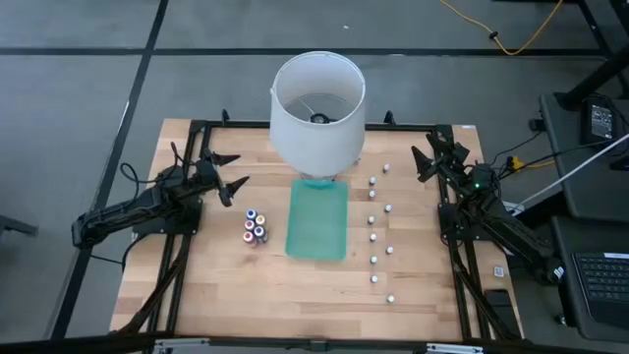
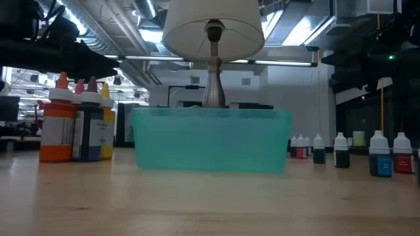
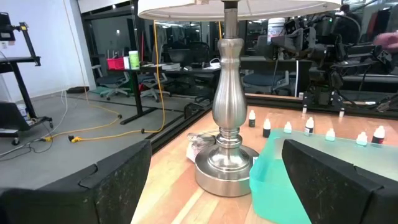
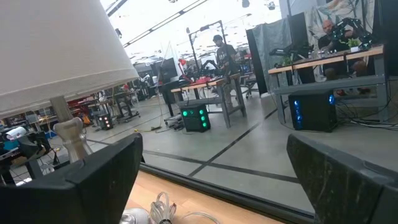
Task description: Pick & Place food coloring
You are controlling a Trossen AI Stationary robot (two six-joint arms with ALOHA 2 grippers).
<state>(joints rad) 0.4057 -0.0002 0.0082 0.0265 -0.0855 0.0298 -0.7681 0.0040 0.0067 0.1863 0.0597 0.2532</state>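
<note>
Two dark arms wait at the edges of our pale wooden desk (image 1: 206, 285), beside a white-shaded steel lamp (image 1: 317, 108) and an empty teal plastic tray (image 1: 317, 220). Left gripper (image 1: 234, 187) and right gripper (image 1: 425, 162) hold jaws spread. We judge nothing placed: the cluster of larger coloured-cap food coloring bottles (image 1: 255, 227) stands untouched left of the tray.

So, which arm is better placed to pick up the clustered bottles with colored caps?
The left. Its open claw hovers just beside the clustered bottles, left of the teal tray. The right claw is across the tray, near the scattered white-capped bottles.
</note>
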